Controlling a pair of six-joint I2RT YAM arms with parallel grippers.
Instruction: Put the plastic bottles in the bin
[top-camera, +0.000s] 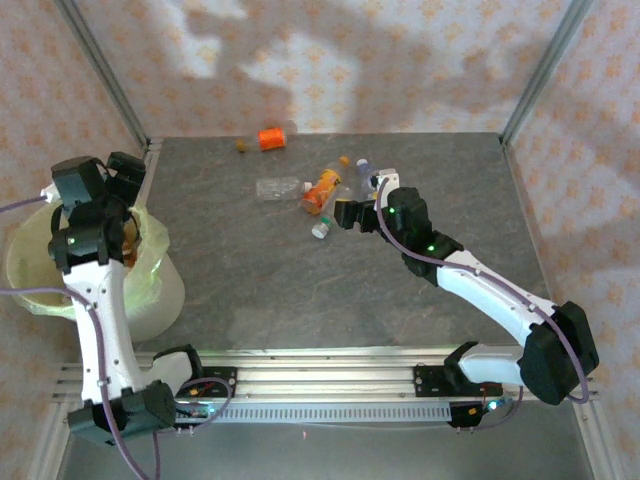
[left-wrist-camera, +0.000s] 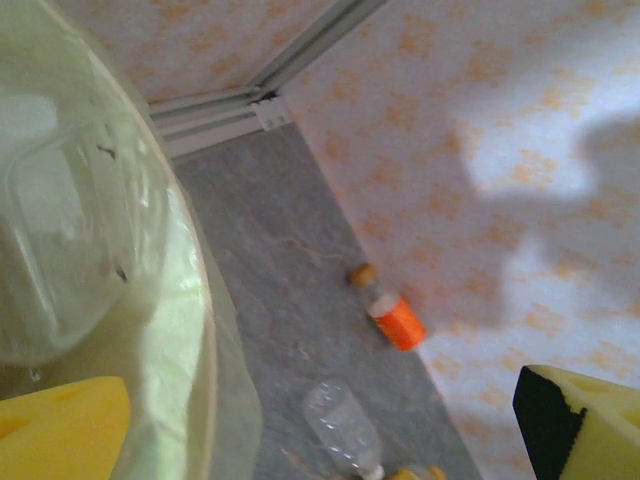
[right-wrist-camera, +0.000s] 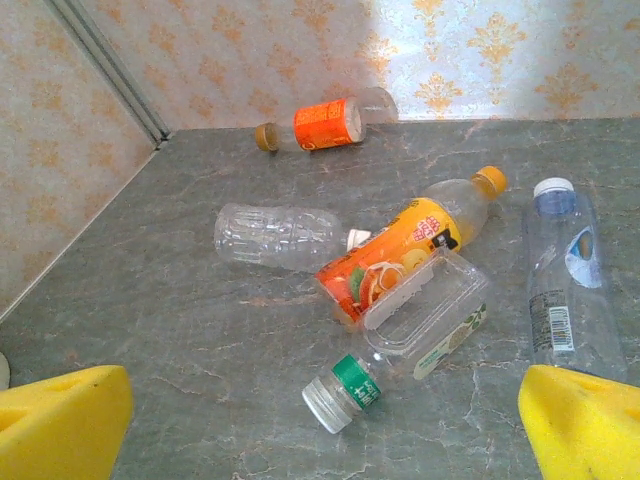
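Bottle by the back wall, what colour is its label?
Orange. The bottle shows best in the right wrist view.

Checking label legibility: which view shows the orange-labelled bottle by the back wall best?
Right wrist: the orange-labelled bottle lies whole and sharp, cap and label clear. Left wrist shows it whole but blurred; top external, a small orange speck.

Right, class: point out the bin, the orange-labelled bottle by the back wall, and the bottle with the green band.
bin (top-camera: 158, 297): top external view, its white outer wall.
orange-labelled bottle (right-wrist-camera: 326, 123): right wrist view, middle of its orange label.
green-banded bottle (right-wrist-camera: 357, 384): right wrist view, its green band.
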